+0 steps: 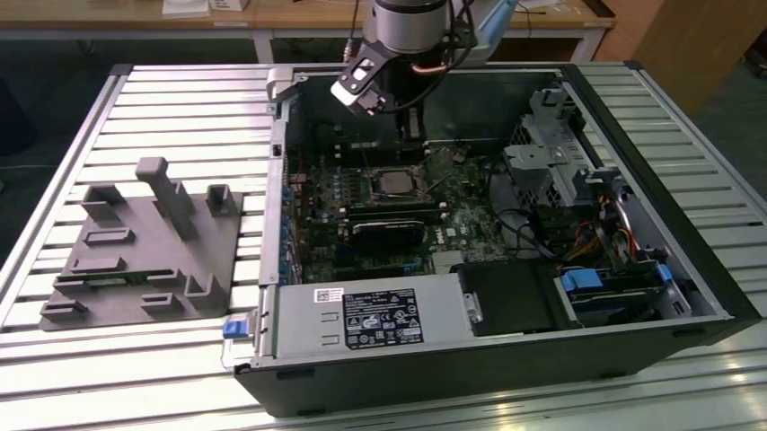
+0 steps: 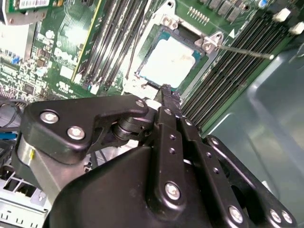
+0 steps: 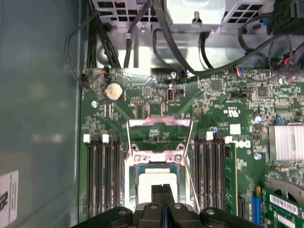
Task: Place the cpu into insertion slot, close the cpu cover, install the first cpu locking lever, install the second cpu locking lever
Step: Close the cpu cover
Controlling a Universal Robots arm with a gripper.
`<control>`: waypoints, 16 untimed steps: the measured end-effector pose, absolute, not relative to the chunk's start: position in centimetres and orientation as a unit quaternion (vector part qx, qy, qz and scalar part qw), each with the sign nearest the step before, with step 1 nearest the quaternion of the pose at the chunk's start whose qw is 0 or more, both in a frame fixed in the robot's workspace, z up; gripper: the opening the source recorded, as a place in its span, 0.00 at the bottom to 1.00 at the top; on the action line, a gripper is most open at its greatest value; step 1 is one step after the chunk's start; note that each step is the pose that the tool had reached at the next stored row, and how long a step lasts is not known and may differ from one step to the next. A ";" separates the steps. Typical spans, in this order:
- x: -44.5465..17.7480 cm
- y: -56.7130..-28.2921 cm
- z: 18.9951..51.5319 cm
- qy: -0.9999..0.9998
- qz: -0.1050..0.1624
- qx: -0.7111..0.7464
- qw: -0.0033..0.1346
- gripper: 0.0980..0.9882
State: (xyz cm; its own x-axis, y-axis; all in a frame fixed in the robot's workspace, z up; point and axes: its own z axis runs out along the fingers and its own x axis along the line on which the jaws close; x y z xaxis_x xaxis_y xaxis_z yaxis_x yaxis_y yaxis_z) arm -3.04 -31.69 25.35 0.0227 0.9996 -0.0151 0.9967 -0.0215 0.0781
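The cpu (image 3: 154, 186) lies flat in the insertion slot (image 3: 134, 167), its pale grey face up; in the second wrist view the cpu (image 2: 172, 61) fills the insertion slot (image 2: 142, 76) as well. The cpu cover (image 3: 160, 123) stands swung back off the socket, and green board shows through its window. A thin locking lever (image 2: 248, 52) sticks out sideways from one socket corner. My gripper (image 3: 163, 195) hovers just above the near edge of the chip, shut with nothing between its fingers (image 2: 166, 95). In the exterior view the gripper (image 1: 405, 126) hangs over the socket (image 1: 393, 182) inside the open case.
Memory slots (image 3: 102, 175) flank the socket, and a green memory stick (image 3: 231, 175) sits in one. A black card (image 1: 390, 232) lies close in front. Case walls (image 1: 278, 180), cables (image 3: 171, 42), a drive cage (image 1: 551, 162) and the power supply (image 1: 359, 319) crowd around. A grey fixture (image 1: 138, 247) stands at the exterior view's left.
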 end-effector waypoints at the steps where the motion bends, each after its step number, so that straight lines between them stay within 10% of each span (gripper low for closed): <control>1: -2.9 -31.7 25.4 0.699 0.022 0.714 0.033 0.01; 16: -2.8 -31.7 26.8 0.699 0.022 0.714 0.033 0.01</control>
